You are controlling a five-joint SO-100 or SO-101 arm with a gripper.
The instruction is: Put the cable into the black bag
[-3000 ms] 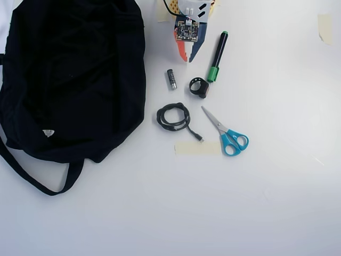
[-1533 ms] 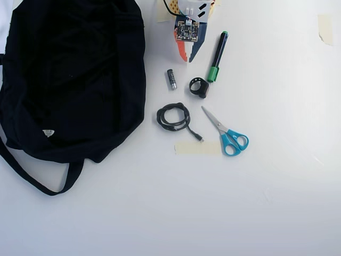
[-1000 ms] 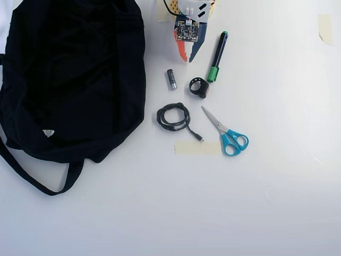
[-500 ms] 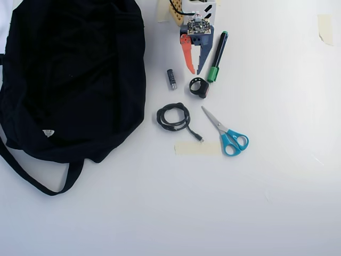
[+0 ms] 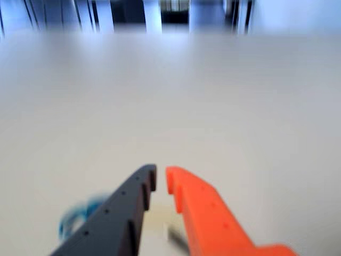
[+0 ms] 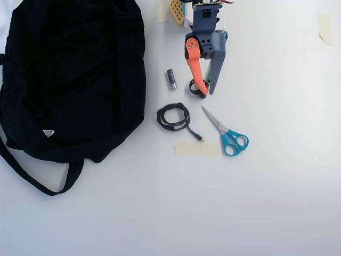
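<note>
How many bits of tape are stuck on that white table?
3 in the overhead view: one strip below the cable, one piece near the top right corner, one at the top beside the bag. The arm may hide more.

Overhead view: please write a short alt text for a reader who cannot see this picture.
A robot pincer with one orange and one dark finger reaches down from the top edge over a white table, its tips a little apart above a small black ring clip. A coiled black cable lies just below, between a large black bag on the left and blue-handled scissors.
</note>
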